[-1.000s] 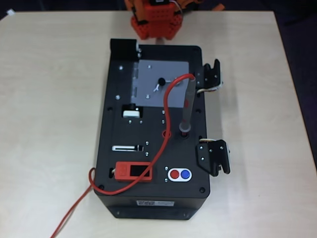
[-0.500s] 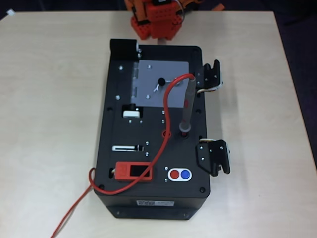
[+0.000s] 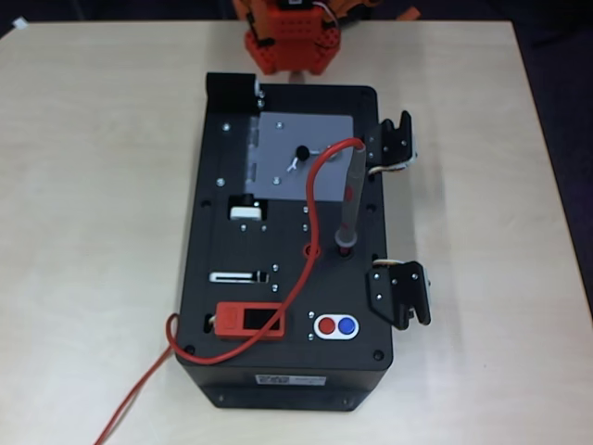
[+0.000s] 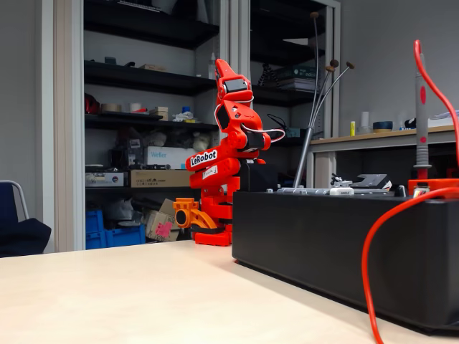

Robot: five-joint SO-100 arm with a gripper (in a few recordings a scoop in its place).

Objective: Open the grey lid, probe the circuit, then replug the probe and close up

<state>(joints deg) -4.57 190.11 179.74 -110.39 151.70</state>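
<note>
My arm (image 4: 222,154) stands folded up at the far end of the table (image 3: 102,232), behind the black box (image 3: 287,241), red segments stacked, a "LeRobot" label on one link. My gripper (image 4: 224,74) points upward at the top of the stack in the fixed view; whether my jaws are parted or closed I cannot tell from that angle. From overhead, my base (image 3: 289,42) sits at the top edge, just beyond the box. The grey lid (image 3: 304,156) lies flat and shut on the box's upper face, black knob near its middle, hinge along its left edge. The probe (image 3: 350,199) stands upright, plugged into a socket just right of and below the lid, well apart from my gripper; in the fixed view it rises at the right edge as a slim grey rod with a red band. Its red wire (image 3: 306,232) loops from the probe's top across the lid, runs down the box face, past the red display module (image 3: 250,322), off the front-left corner onto the table. Red-and-blue button pair (image 3: 336,326) sits near the front. Two black latches (image 3: 398,292) hang on the box's right side.
</note>
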